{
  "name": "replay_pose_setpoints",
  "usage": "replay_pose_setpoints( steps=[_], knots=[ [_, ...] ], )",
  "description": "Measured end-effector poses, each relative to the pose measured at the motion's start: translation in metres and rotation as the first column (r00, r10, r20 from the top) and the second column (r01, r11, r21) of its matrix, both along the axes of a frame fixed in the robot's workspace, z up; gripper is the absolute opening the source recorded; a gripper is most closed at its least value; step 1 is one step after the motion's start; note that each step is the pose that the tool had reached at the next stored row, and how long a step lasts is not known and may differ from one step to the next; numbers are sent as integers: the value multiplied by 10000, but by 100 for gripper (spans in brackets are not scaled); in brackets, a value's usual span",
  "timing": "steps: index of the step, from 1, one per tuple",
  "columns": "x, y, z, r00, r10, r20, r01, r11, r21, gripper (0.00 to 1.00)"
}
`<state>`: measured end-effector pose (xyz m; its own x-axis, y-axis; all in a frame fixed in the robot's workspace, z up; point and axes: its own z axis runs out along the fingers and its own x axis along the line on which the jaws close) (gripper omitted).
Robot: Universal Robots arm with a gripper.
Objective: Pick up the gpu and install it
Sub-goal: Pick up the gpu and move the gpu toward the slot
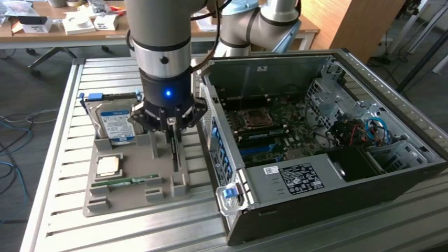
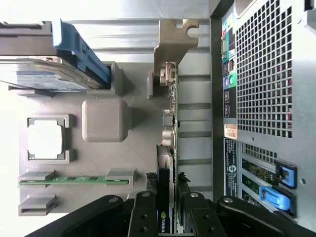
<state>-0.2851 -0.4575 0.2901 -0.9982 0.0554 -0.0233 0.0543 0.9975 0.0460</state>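
Gripping: the hand (image 2: pixel 168 198) is closed to a narrow gap around the graphics card (image 2: pixel 167 168), one finger on each face; the pads seem to press on it, though the contact itself is hard to make out.
Graphics card: held on edge above the grey tray (image 2: pixel 143 143), its silver bracket (image 2: pixel 173 39) at the end away from the hand.
Tray contents: a thin green memory stick (image 2: pixel 74 180) stands on edge, a square processor chip (image 2: pixel 45 139) sits in its pocket, and a hard drive (image 2: pixel 44 79) with a blue clip is propped at the far end.
Computer case (image 1: pixel 315 178): just beside the tray on the exterior view's right, side panel off, motherboard showing.
Tabletop (image 1: pixel 105 231): slatted metal, carrying both tray and case.
Background: a wooden desk (image 1: pixel 70 38) with small boxes.
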Motion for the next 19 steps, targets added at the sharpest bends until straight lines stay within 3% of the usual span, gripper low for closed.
replay_pose_setpoints(
  steps=[19],
  knots=[
    [7,0,544,10000,0,0,0,10000,64,26]
  ],
)
